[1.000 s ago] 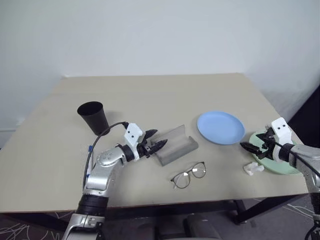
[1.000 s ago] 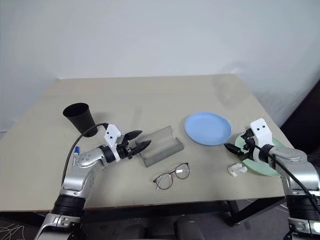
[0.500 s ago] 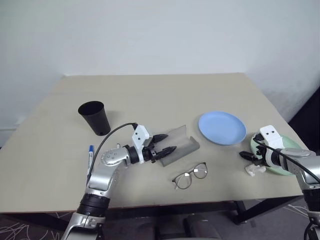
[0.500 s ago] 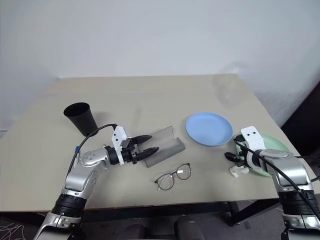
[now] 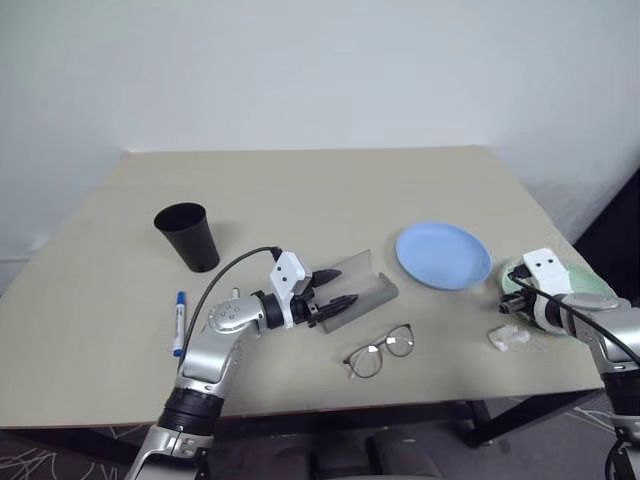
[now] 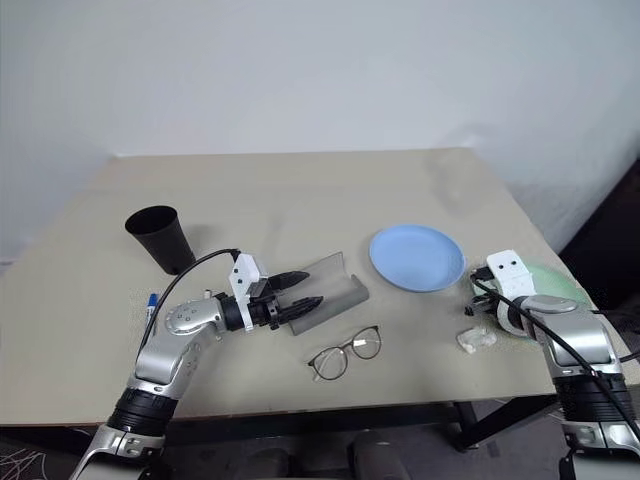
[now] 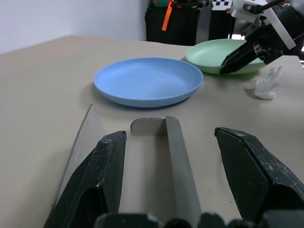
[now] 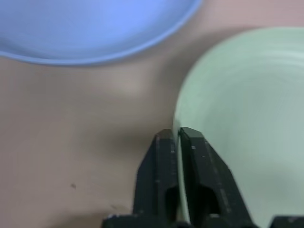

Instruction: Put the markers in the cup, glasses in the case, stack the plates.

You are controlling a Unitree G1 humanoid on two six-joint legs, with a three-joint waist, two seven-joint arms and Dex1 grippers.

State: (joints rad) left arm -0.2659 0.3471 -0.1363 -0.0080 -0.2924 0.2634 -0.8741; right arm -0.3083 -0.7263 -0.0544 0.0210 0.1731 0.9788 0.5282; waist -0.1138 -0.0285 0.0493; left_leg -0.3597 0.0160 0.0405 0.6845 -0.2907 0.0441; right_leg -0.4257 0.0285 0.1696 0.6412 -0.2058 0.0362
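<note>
The grey case lies open at mid-table, and my left gripper hovers open just over its near end, one finger to each side. The wire-framed glasses rest in front of the case. A black cup stands upright at the left, with a blue-capped marker lying in front of it. To the right lies the light blue plate. Beside it at the table's right edge sits the mint green plate, whose near rim my right gripper is shut on.
A small crumpled white scrap lies just in front of the green plate, near my right gripper. The table's right edge runs close behind the green plate. A dark cable loops from my left arm above the table.
My right gripper dropped to the green plate's rim and shut on it. My left gripper slid right, over the case's near end, still open.
</note>
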